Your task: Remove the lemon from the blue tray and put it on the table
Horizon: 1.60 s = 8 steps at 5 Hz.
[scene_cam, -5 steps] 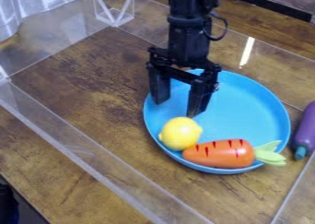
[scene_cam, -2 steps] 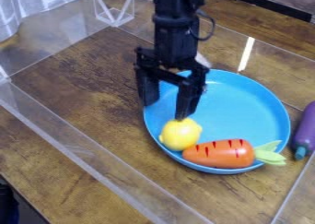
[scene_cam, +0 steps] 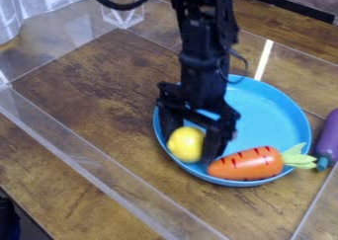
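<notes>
Yellow lemon (scene_cam: pixel 187 143) between spread gripper (scene_cam: pixel 195 148) fingers, inside blue tray (scene_cam: pixel 271 111)

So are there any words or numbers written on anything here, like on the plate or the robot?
No text: nothing readable anywhere in this view.
The blue tray: plain, no label.
The lemon and the carrot: no stickers visible.
The gripper and its dark arm: no visible brand or number.
The table: only wood grain and glare.
</notes>
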### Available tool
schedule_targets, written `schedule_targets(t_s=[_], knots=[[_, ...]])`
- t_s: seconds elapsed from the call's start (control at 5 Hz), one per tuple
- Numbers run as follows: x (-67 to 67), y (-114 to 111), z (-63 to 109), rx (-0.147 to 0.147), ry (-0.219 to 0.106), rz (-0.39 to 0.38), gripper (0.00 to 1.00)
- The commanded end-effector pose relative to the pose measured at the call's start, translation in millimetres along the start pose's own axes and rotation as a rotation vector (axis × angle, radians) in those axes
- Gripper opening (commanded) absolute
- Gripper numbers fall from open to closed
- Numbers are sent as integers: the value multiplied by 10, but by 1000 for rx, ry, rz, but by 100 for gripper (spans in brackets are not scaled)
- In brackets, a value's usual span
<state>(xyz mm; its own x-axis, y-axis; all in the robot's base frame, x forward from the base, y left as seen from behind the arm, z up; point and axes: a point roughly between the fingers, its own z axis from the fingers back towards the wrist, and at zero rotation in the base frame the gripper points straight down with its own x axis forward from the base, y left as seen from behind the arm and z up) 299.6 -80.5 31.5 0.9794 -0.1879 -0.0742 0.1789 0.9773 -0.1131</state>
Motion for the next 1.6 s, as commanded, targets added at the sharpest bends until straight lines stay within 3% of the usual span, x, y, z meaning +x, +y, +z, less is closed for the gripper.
schedule_targets(t_s=[0.0, 0.2, 0.8, 1.0, 1.4], knots=[[-2, -139, 54, 10, -29, -31, 100], [-34, -176, 51, 18, -28, -24, 100], [332, 110, -14, 56, -11, -139, 100], [338, 167, 22, 64, -3, -187, 100], [462, 179, -69, 71, 16, -181, 100]])
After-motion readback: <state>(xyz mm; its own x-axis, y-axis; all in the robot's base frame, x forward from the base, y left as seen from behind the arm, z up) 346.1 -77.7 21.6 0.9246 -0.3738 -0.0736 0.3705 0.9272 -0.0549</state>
